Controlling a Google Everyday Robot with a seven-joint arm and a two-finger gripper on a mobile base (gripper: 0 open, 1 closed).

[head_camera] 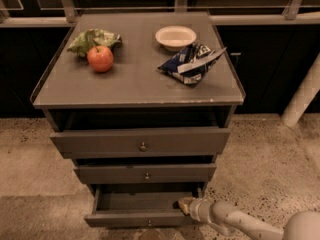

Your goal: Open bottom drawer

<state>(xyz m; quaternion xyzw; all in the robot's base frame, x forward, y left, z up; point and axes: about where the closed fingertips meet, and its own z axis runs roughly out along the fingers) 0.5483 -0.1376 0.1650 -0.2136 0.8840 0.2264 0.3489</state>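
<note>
Already the bottom drawer [135,217] stands partly pulled out, lowest in the cabinet [135,86]. Your gripper [186,204] sits against that drawer's right front corner, just inside its rim, probably placed there to drag it outward; whether it grips anything, you cannot tell.

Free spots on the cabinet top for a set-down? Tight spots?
Bare: front strip of the cabinet top, ahead of the apple and blue chip bag, plus the lane between apple and bowl. Crowded: back left (lettuce, apple) and back right (bowl, chip bag). The end effector sits at the right front corner of the open bottom drawer.
</note>
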